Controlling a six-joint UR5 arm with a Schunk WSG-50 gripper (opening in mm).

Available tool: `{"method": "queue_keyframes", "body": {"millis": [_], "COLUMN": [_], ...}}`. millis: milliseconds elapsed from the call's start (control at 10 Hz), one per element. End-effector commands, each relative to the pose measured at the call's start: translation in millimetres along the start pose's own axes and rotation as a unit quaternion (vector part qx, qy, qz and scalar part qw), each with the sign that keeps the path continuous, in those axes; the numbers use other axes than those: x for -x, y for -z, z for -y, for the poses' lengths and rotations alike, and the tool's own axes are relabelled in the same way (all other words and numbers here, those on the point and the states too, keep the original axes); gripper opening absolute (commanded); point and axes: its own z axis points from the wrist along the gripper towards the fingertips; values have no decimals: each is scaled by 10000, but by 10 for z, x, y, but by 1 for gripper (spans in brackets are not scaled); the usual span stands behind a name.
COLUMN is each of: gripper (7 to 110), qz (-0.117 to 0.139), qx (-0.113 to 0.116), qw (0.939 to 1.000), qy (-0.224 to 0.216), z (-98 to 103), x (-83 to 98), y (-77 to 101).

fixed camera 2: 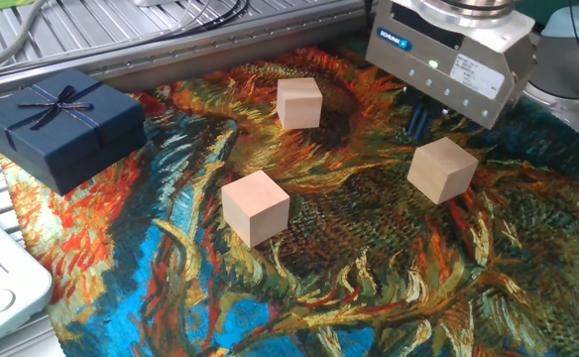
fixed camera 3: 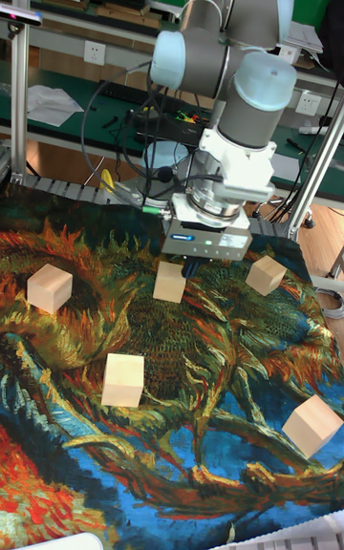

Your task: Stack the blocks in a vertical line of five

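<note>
Pale beige wooden cubes lie scattered on a colourful painted-pattern cloth (fixed camera 2: 369,248) in the fixed view: one at the far centre (fixed camera 2: 299,102), one at the middle (fixed camera 2: 256,206), one to the right (fixed camera 2: 442,170) just beside the grey two-finger gripper (fixed camera 2: 415,121), whose housing hides the jaws so I cannot tell their state, with a dark blue ribboned gift box (fixed camera 2: 59,123) far left. Seen from the tall fixed view, five cubes lie apart, none stacked, and the gripper (fixed camera 3: 188,268) hangs just over the cube (fixed camera 3: 170,282) nearest it, its fingers too hidden to judge.
</note>
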Motion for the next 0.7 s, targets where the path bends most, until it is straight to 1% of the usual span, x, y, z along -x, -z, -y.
{"method": "queue_keyframes", "body": {"millis": [0, 100, 200, 300, 400, 500, 600], "gripper": [7, 7, 7, 7, 7, 7, 7], "qz": [116, 227, 351, 411, 378, 333, 403], "qx": [185, 200, 146, 136, 270, 338, 452], "qw": [9996, 9994, 9991, 9989, 9989, 9988, 9981], "qy": [-162, -139, -203, -180, -95, -100, -108], "z": [85, 156, 224, 269, 199, 144, 60], "x": [-329, -418, -492, -571, -657, -708, -707], "y": [-61, -81, -53, 41, 131, 173, 163]}}
